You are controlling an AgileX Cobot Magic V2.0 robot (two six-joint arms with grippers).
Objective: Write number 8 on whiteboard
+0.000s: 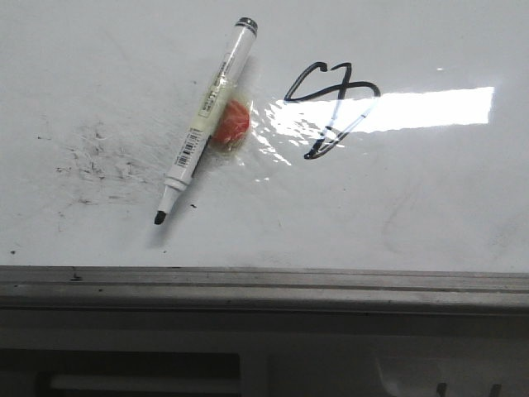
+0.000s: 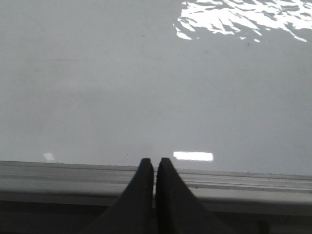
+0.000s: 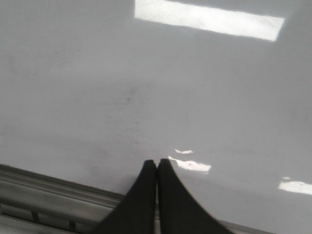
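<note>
The glossy whiteboard [image 1: 413, 207] fills the front view, with its grey metal edge strip [image 1: 264, 285] along the near side. The number 8 [image 1: 331, 103], a tilted black figure of thin crossing loops, is drawn at the middle right. A white marker pen [image 1: 207, 120] lies uncapped on the board to its left, black tip toward the near edge, resting on an orange lump [image 1: 231, 124]. Neither gripper shows in the front view. My left gripper [image 2: 155, 161] is shut and empty over the edge strip. My right gripper [image 3: 156, 162] is shut and empty just past the board's near edge.
A patch of faint black specks and smudges [image 1: 95, 157] marks the board at the left. A bright light reflection [image 1: 413, 107] lies across the board by the figure. Below the edge strip [image 2: 73, 173] is a darker frame.
</note>
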